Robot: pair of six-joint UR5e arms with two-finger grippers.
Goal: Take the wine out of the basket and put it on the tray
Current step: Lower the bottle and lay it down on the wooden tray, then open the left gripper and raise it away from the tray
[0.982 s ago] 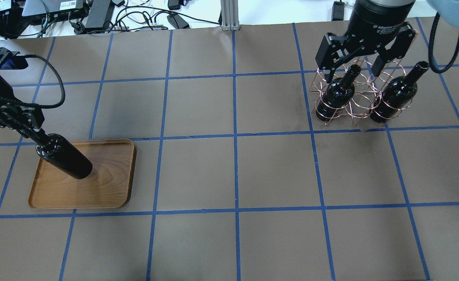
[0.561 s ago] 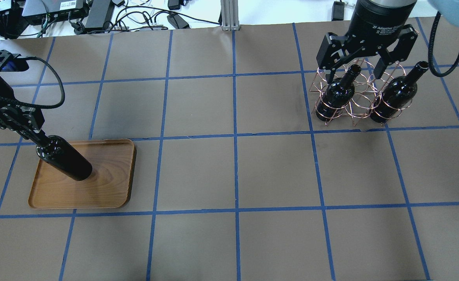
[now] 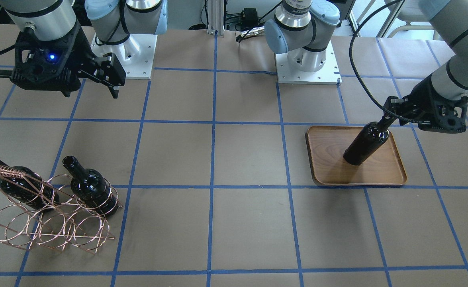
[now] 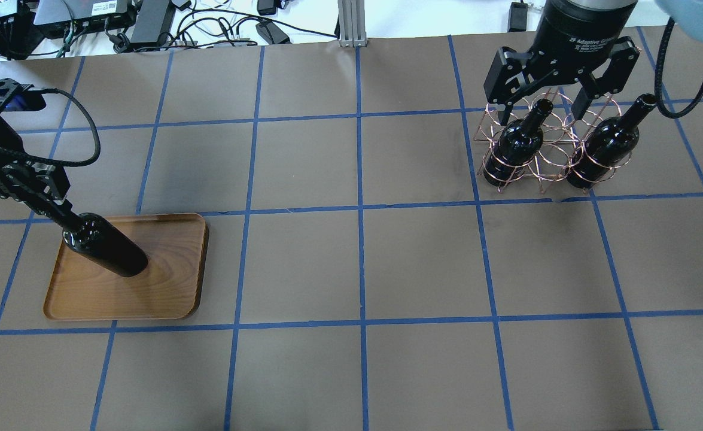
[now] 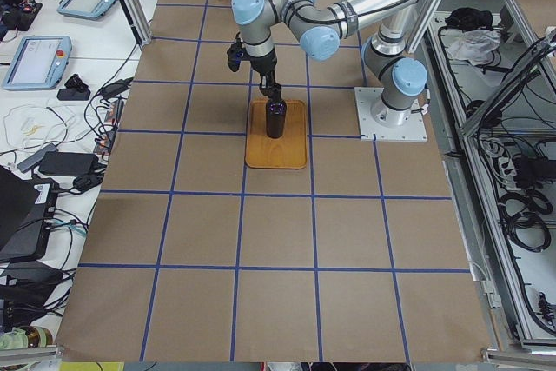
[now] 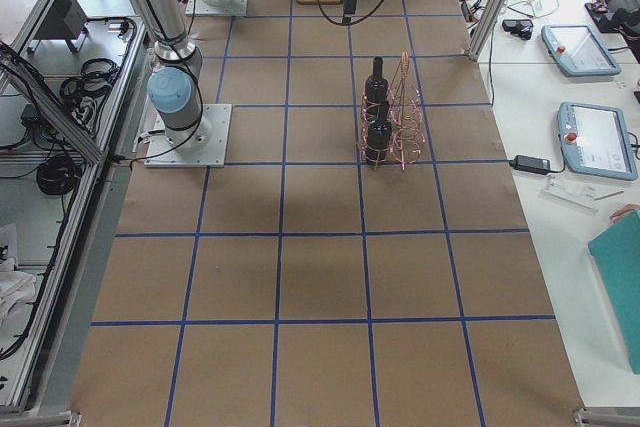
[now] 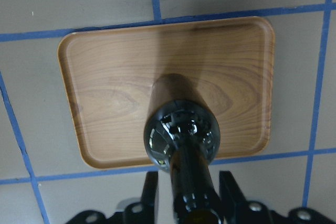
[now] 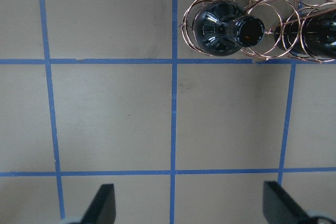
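My left gripper (image 4: 58, 212) is opening around the neck of a glossy black wine bottle (image 4: 109, 251), which stands about upright with its base on or just above the brown wooden tray (image 4: 166, 287). The left wrist view shows the bottle (image 7: 181, 129) over the tray (image 7: 105, 77), a finger on each side of the neck. My right gripper (image 4: 539, 114) is open and empty, hovering above the copper wire basket (image 4: 548, 161). Two more black bottles (image 4: 519, 143) (image 4: 605, 143) sit in the basket's rings, necks tilted up. The right wrist view shows one bottle (image 8: 226, 27) and part of the other from above.
Cables and electronics (image 4: 118, 18) line the table's far edge beside an aluminium post (image 4: 351, 24). The two arm bases (image 3: 307, 59) (image 3: 124, 52) stand on the robot's side. Blue tape lines grid the brown table.
My left gripper has barely moved the bottle over the tray, and its tilt is about the same. My right gripper has stayed in place above the basket, still open.
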